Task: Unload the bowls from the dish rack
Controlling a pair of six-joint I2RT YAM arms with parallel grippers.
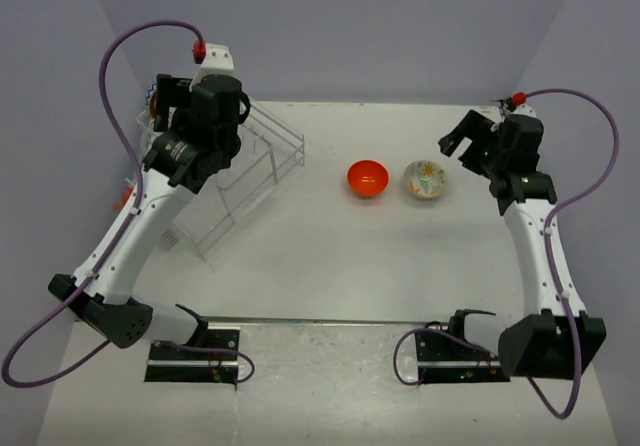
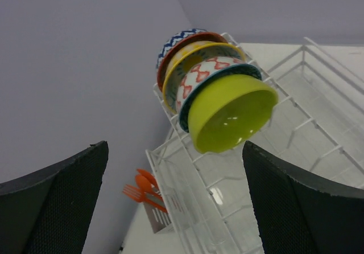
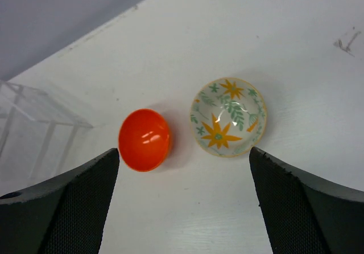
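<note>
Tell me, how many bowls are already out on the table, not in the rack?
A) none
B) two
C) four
B: only the orange bowl and the flowery bowl sit side by side on the table, away from the dish rack.

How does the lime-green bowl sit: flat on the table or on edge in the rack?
On edge: the lime-green bowl stands tipped in the dish rack, nested against other bowls.

White table [image 1: 350,266]: rack [image 1: 272,154], orange bowl [image 1: 367,177], floral bowl [image 1: 425,179]
</note>
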